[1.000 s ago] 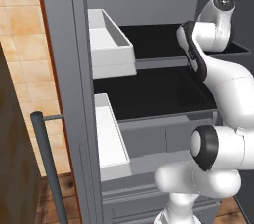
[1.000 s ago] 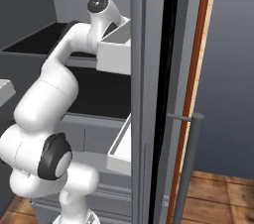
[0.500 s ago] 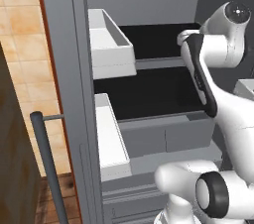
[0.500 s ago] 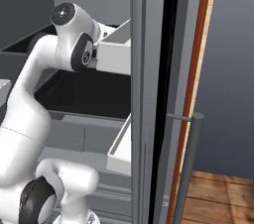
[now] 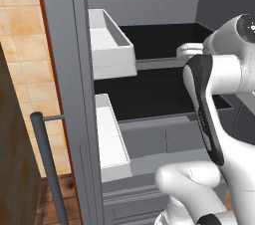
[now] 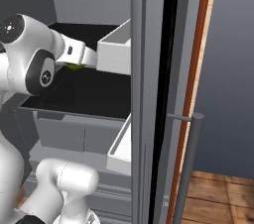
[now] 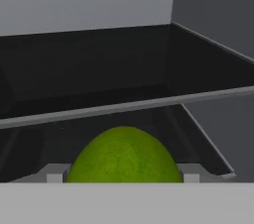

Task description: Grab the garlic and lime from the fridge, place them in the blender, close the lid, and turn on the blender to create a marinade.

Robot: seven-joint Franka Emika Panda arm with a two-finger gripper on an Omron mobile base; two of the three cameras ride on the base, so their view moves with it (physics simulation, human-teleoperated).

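Hand view: lime (image 7: 123, 154) sits between the claw (image 7: 120, 176) tips, inside the fridge (image 5: 64, 69).
Small, firm, round, likely slippery; hold across its middle. Whether the claw is clamped, cannot tell.

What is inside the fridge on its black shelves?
In the fridge, a lime sits in the pincer, off the black shelves. White bins hang at the sides. The arm covers part of both shelves.

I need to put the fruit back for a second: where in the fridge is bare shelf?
The upper black shelf is bare across to the fridge side wall. The lower shelf is bare behind the lime. It is crowded at the white door bins and by the arm.
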